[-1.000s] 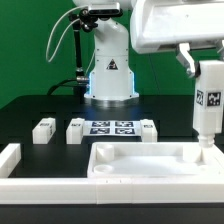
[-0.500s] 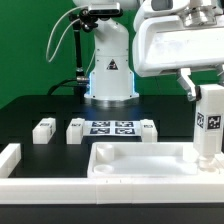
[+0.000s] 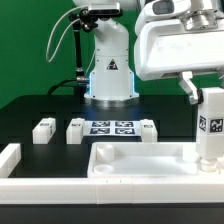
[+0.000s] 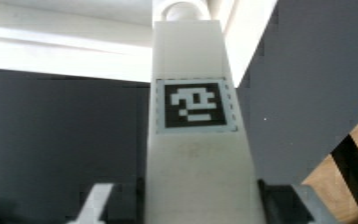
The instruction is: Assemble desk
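Exterior view: tabletop (image 3: 96, 160) lies in front; leg (image 3: 210, 125) stands upright over its corner at the exterior view's right, gripped between the partly closed jaws of the gripper (image 4: 185, 205). We advise seating it plumb before twisting

White arm (image 3: 108, 55), black cable (image 3: 57, 42), blue-lit base (image 3: 110, 96)

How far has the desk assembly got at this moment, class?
Done: nothing visibly fixed to the tabletop. In hand: the end effector holds one leg upright over the tabletop's corner. Left: three other legs lie loose behind.
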{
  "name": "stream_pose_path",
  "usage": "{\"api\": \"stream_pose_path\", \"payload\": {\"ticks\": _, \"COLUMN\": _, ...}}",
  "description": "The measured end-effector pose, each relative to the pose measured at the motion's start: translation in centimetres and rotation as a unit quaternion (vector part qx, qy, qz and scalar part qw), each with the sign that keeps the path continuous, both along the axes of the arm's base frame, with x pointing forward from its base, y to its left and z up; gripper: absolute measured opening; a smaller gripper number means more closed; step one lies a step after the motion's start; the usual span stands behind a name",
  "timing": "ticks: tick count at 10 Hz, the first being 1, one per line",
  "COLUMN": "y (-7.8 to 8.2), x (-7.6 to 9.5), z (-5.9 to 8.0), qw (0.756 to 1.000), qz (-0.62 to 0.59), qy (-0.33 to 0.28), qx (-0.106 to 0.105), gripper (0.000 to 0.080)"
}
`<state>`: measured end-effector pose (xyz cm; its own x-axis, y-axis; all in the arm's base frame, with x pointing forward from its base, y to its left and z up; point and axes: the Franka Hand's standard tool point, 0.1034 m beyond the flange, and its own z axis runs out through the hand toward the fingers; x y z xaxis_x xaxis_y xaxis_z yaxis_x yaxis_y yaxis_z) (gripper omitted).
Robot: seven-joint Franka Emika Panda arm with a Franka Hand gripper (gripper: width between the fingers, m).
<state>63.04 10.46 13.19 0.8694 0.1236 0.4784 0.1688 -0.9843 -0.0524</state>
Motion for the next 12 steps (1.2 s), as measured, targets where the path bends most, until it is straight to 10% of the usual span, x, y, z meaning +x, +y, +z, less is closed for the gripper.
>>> {"api": "stream_pose_path", "payload": {"ticks": 9, "y": 0.4, "x": -0.32, "z": -1.36, "qw": 1.0, "qz": 0.0, "qy": -0.018, "qx": 0.001, "gripper": 0.029}}
{"api": "stream_pose_path", "payload": {"ticks": 12, "y": 0.4, "x": -0.32, "z": -1.37, "qw": 1.0, "qz": 0.0, "qy": -0.018, "qx": 0.001, "gripper": 0.0609}}
